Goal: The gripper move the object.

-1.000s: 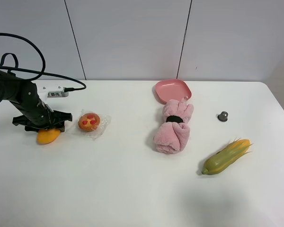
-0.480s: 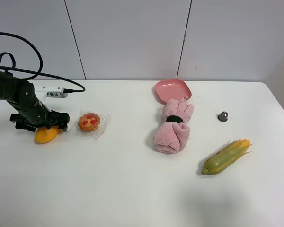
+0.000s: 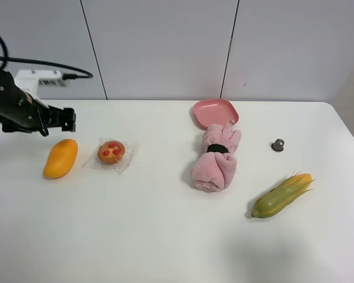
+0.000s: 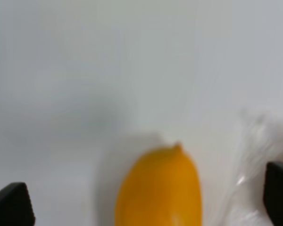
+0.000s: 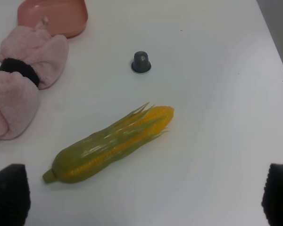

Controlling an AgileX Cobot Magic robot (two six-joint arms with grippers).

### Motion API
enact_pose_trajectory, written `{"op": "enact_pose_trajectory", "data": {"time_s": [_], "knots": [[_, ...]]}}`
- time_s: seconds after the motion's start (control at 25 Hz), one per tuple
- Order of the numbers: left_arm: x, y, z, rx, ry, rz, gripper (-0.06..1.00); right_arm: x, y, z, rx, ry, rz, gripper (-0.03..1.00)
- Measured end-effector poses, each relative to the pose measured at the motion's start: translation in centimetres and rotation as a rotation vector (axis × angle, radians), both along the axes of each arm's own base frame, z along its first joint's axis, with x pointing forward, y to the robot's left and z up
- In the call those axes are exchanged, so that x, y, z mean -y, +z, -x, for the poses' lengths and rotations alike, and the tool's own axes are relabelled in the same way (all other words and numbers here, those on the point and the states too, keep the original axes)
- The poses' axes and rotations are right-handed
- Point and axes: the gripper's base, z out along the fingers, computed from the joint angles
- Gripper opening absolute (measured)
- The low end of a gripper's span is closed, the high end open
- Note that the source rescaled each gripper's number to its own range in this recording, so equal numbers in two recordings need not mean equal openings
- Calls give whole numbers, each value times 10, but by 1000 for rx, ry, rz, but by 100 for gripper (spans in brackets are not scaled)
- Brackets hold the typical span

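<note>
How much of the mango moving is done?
It looks nearly finished. Done: the mango lies free on the table beside the pastry, and nothing holds it. In hand: the left gripper, down on the mango a second ago, is now open and raised behind it. Left: probably only pulling the arm away, though I can't tell if the mango should go further.
</note>
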Motion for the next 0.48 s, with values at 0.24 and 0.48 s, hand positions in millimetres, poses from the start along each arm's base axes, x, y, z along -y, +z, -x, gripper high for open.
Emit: {"op": "enact_pose_trajectory", "data": {"time_s": [0.24, 0.48], "knots": [[-4, 97, 42, 280, -5, 8, 98, 0, 0, 0, 0, 0, 0, 100], [-15, 159, 91, 258, 4, -86, 98, 0, 0, 0, 0, 0, 0, 100]]}}
